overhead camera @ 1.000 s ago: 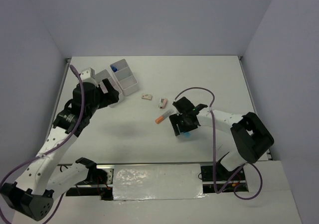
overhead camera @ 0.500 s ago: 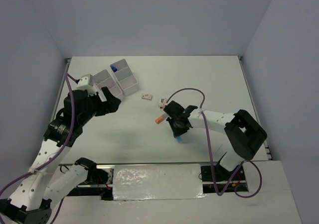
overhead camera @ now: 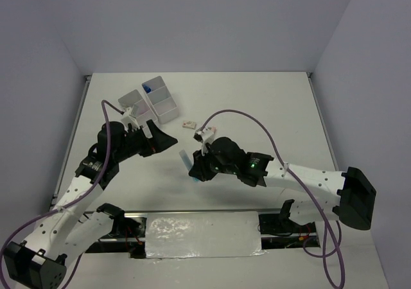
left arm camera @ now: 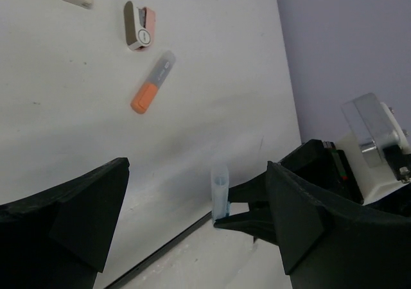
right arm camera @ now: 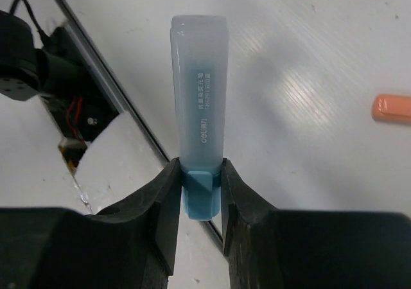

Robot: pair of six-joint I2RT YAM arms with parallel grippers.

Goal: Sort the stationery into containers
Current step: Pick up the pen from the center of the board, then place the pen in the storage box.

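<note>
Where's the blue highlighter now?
Top view: the pale blue translucent highlighter is pinched by its darker end in the right tool, centre-front over the white table, right of the left tool.

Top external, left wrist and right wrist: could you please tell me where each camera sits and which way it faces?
Top external: above and behind the bases, looking down on the table; both arms show.
Left wrist: on the left arm, facing across the table toward the blue highlighter; open left fingers frame the bottom.
Right wrist: on the right arm, facing down toward the table's near edge; right fingers clamp the highlighter's blue end.
Shared: both wrist views show the blue highlighter and the orange highlighter.
</note>
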